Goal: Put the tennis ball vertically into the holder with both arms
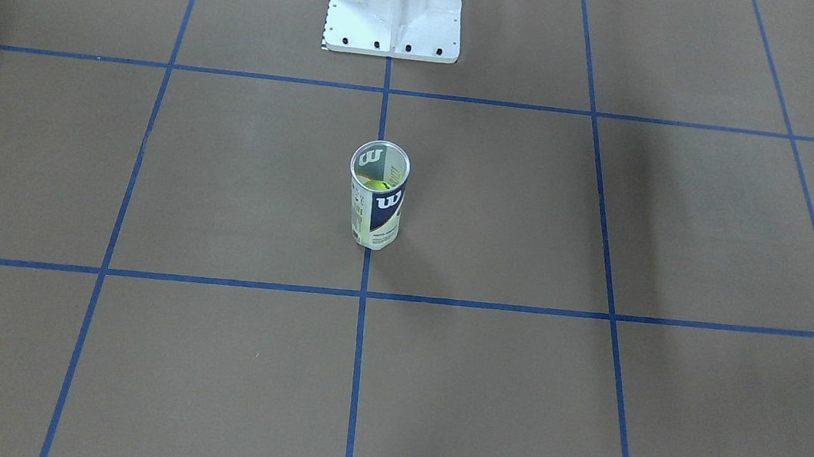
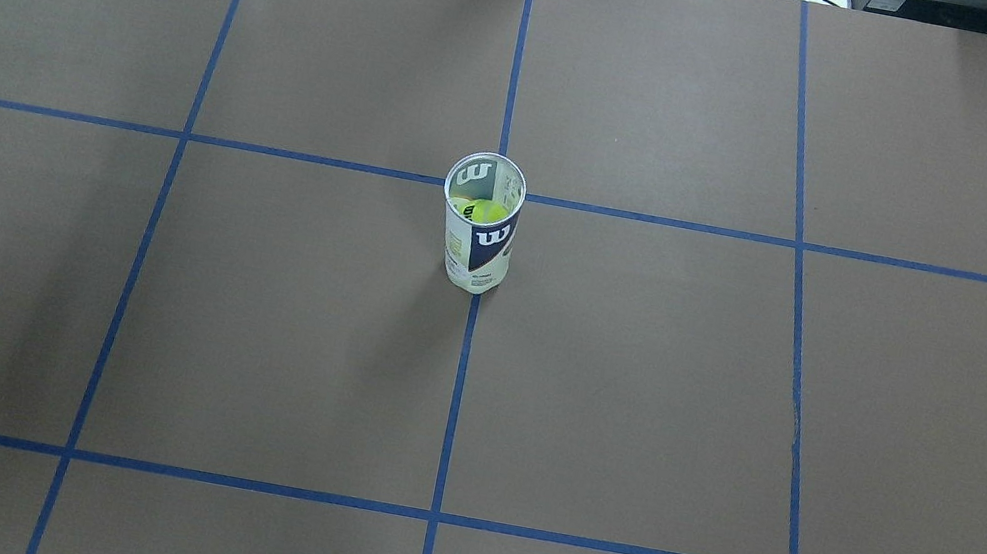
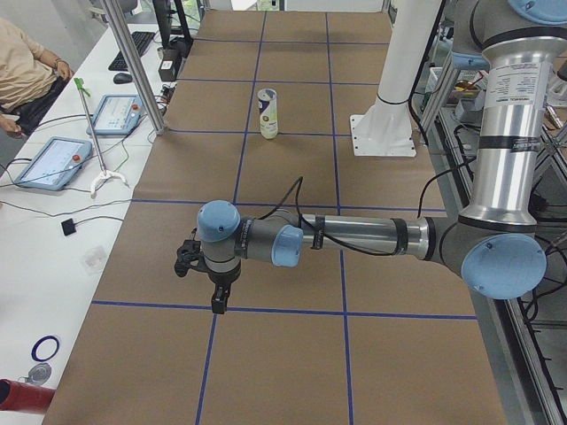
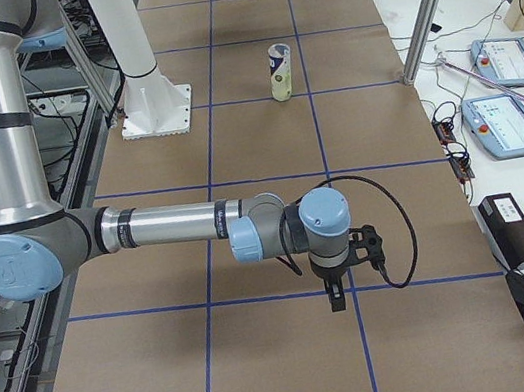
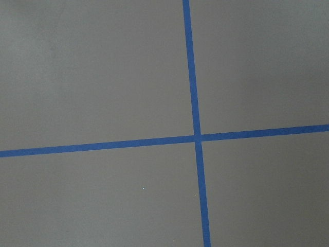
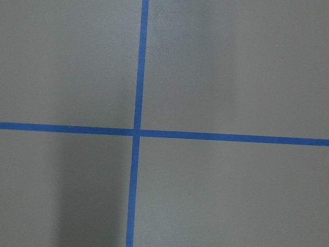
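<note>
The holder, a clear can with a white and navy "W" label, stands upright at the table's middle on a blue tape line. The tennis ball lies inside it, seen through the open top, also in the overhead view. No arm shows in the front-facing or overhead views. The left gripper hangs over the table's left end, far from the holder, pointing down. The right gripper hangs over the table's right end, far from the holder. I cannot tell whether either is open or shut. Both wrist views show only tape lines.
The white pedestal base is bolted behind the holder. Brown paper with a blue tape grid covers the table. A person sits at a side bench with tablets. More tablets lie further along the bench.
</note>
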